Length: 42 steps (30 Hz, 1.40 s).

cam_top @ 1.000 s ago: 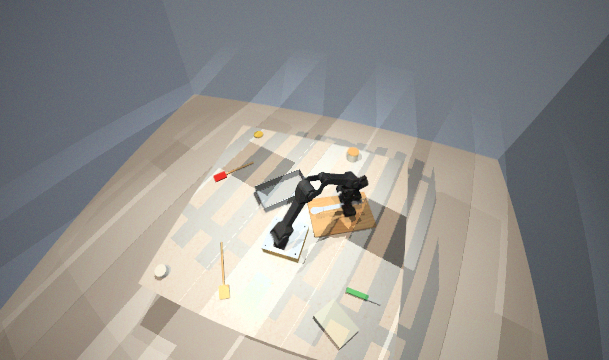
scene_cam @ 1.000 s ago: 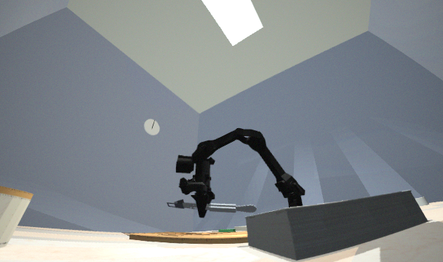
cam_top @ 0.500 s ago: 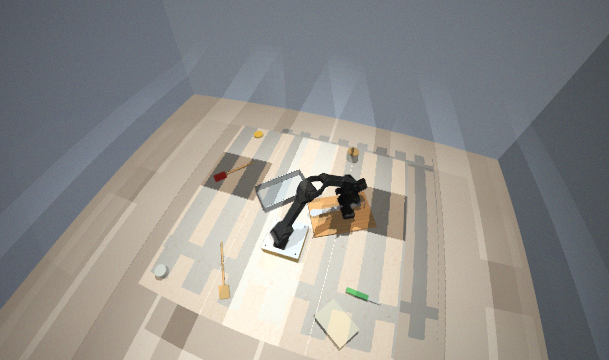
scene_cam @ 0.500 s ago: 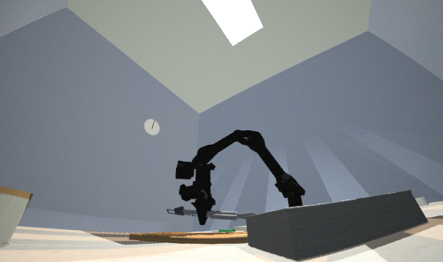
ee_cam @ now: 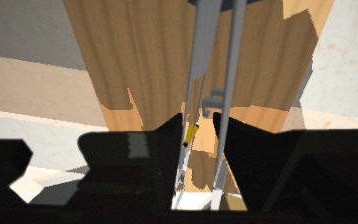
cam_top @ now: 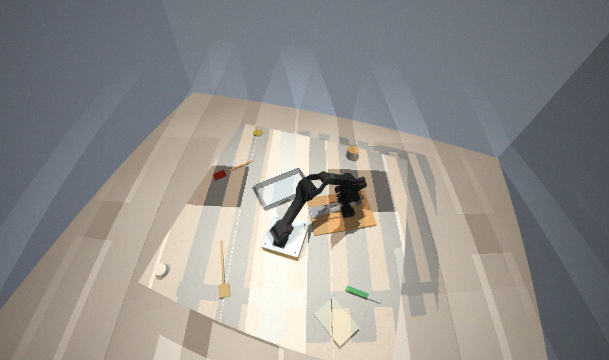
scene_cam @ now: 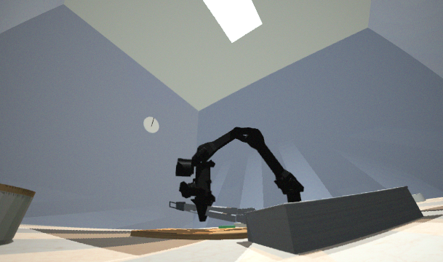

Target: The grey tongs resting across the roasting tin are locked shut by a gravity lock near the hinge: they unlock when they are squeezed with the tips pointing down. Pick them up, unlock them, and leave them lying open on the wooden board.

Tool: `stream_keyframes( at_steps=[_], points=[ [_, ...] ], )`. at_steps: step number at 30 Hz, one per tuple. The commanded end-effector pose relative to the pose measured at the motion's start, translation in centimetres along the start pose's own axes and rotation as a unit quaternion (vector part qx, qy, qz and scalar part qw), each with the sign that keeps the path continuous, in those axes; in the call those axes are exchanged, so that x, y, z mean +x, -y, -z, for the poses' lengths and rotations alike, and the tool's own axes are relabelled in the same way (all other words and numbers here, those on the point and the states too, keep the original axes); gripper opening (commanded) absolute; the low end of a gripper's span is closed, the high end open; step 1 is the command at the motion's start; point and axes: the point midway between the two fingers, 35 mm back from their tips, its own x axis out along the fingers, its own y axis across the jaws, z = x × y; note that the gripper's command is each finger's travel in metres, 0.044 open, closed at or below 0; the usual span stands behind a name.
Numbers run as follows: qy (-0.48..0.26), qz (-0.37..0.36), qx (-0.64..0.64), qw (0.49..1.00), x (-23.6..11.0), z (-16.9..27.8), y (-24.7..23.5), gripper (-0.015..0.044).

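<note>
The grey tongs [cam_top: 325, 206] [scene_cam: 222, 213] [ee_cam: 200, 55] hang roughly level a little above the wooden board [cam_top: 343, 226] [scene_cam: 170, 233] [ee_cam: 130, 50]. Their two arms are spread apart in a narrow V, with a small yellow part between them in the wrist view. My gripper [cam_top: 348, 210] [scene_cam: 203, 217] [ee_cam: 197, 116] points down over the board. Its fingers are part way apart and press on the outer sides of both tong arms. The roasting tin [cam_top: 264, 194] [scene_cam: 334, 218] stands left of the board, with nothing across it.
The arm's white base plate [cam_top: 296, 242] lies in front of the tin. A red-headed tool [cam_top: 220, 174], a wooden spatula [cam_top: 223, 280], a green screwdriver [cam_top: 356, 292], a pale flat slab [cam_top: 336, 322] and small round pots [cam_top: 352, 152] [cam_top: 161, 270] lie around. One of the pots stands at the left in the exterior view.
</note>
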Motion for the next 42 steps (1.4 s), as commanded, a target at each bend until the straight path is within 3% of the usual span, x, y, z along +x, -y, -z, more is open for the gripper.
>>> stream_keyframes(
  at_steps=[1,9,14,24,30,36,42],
  points=[
    [0.001,0.000,0.000,1.000,-0.1,0.0,0.0,0.0244],
    [0.001,0.000,0.000,1.000,-0.1,0.0,0.0,0.0440],
    [0.001,0.001,-0.001,1.000,-0.7,-0.4,1.5,0.0440],
    [0.002,0.004,0.002,1.000,-6.2,0.0,14.9,0.0440],
    [0.002,0.004,0.003,1.000,-6.6,0.0,15.1,0.0440],
    [0.005,0.004,0.013,1.000,-11.1,0.3,15.2,0.0440],
    [0.005,0.004,0.013,1.000,-11.3,0.3,15.2,0.0440]
  ],
)
